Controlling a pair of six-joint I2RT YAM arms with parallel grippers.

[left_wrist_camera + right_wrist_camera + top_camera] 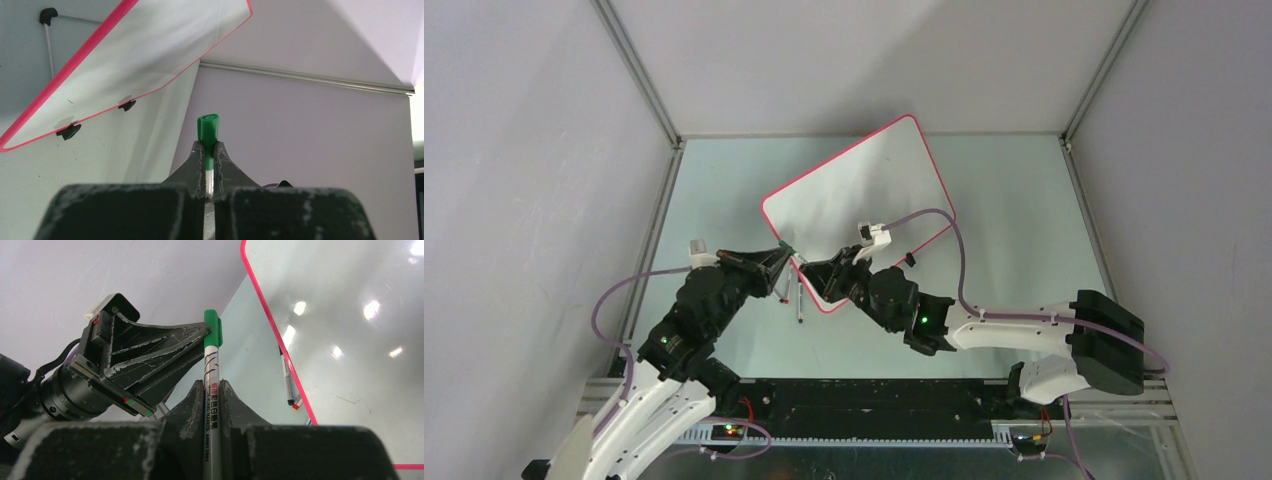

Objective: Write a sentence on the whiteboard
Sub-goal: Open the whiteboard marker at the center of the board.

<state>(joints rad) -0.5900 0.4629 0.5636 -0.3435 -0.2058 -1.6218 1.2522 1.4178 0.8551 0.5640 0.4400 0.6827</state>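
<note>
Greenish table (1024, 230), whiteboard (864, 185) lying skewed just past both claws, no sentence on it that I can see, so you're at the uncapping step. Your right gripper (212, 387) is clamped on the marker (211, 365) barrel and your left gripper (207, 147) pinches the green cap (207, 125). Next you'd want a straight pull apart.

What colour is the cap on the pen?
Green. The cap on the pen shows best in the right wrist view.

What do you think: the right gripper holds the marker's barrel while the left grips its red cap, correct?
The cap is green, not red; the right wrist view shows it. The right gripper holds the barrel, the left gripper grips the cap.
</note>
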